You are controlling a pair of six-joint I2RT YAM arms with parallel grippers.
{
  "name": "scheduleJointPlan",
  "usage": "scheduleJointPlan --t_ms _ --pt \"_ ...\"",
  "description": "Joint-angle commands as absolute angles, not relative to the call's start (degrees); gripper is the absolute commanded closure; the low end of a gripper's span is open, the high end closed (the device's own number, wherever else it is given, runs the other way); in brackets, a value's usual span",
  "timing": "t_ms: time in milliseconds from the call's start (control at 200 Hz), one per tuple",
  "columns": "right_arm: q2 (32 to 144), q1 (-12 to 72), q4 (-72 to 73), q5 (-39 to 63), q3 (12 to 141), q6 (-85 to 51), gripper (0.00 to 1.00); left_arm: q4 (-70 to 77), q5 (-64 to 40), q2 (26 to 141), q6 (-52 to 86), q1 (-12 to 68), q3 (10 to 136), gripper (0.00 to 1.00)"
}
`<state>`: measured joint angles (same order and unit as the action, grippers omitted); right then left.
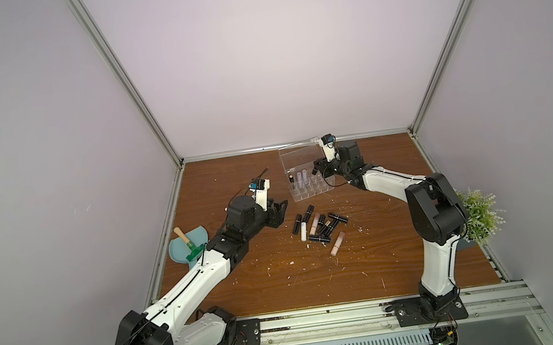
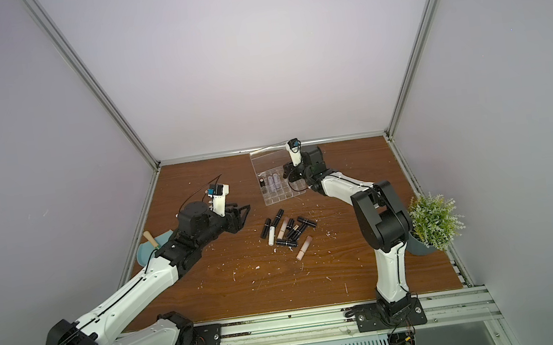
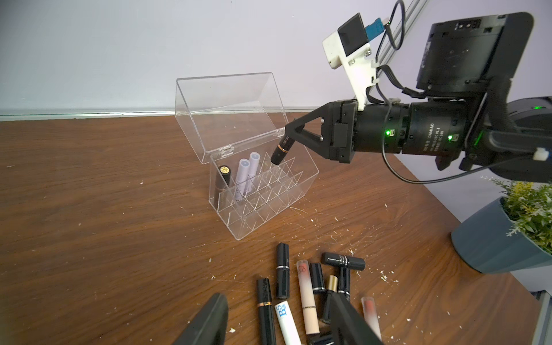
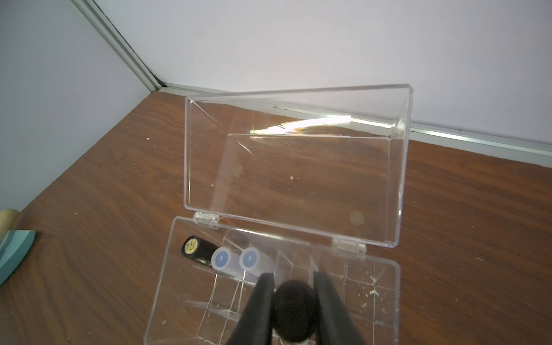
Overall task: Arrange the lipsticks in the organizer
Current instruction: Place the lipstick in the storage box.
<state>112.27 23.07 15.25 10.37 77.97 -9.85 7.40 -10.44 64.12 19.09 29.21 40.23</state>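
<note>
Lipsticks [image 1: 318, 227] lie in a loose heap on the wooden table [image 1: 354, 279], just in front of the clear organizer [image 3: 268, 215]. Its lid stands open, and one black tube and two lavender ones stand upright in the row by the hinge. The right gripper [image 4: 294, 283] is clamped on a tilted black, gold-banded lipstick [image 3: 280, 150] whose lower end is at the top of the grid beside the lavender pair. The left gripper [image 1: 281, 212] hangs near the heap with its jaws parted and empty.
</note>
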Motion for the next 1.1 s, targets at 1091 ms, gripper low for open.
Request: scheduleJointPlan --t_ms 1091 --pt "117.3 25.0 13.1 8.5 85.4 -7.0 0.79 7.3 -11.3 64.3 19.5 29.1 40.7 0.42"
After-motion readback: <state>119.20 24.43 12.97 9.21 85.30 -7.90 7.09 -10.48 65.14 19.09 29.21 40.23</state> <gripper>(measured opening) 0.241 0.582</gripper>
